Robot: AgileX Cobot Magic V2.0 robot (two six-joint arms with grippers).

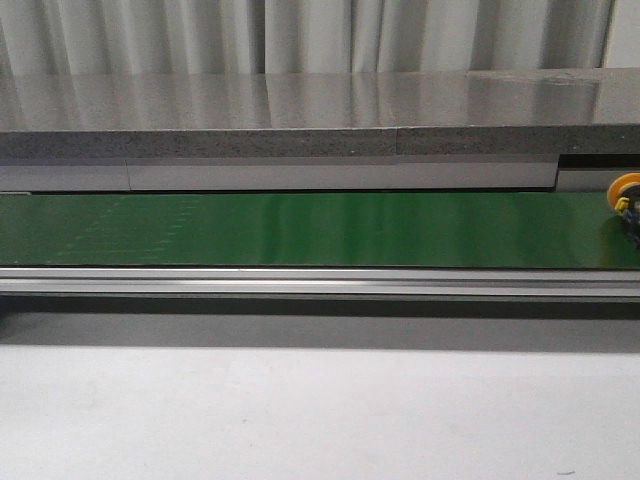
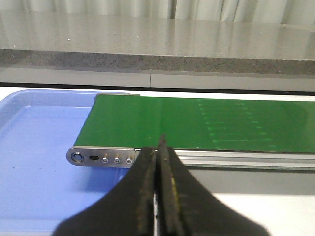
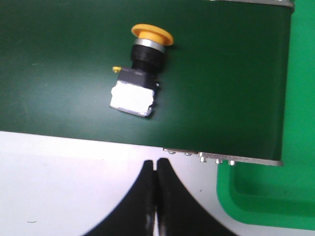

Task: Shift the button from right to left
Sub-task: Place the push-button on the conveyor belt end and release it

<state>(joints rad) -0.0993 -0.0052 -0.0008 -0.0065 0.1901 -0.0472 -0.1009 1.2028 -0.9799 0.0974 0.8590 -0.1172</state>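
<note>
My left tool [image 2: 157,196] is closed, its two black fingers pressed together with nothing between them, hanging above the near edge of the green belt [image 2: 206,123] beside the belt's metal end bracket [image 2: 101,157]. My right tool [image 3: 156,196] is likewise closed and empty, its fingers meeting over the pale table [image 3: 64,182], just short of the belt's near edge.

There is one button [image 3: 140,73]. It lies on its side on the green belt, apart from my right tool, its yellow-orange cap pointing away from my fingers and its black body with a pale end face turned toward them. In the front view it shows only at the far right edge of the belt, partly cut off by the frame.

I count two trays: one blue tray [image 2: 34,162] at the belt's left end, and one green tray [image 3: 275,191] at its right end.
</note>
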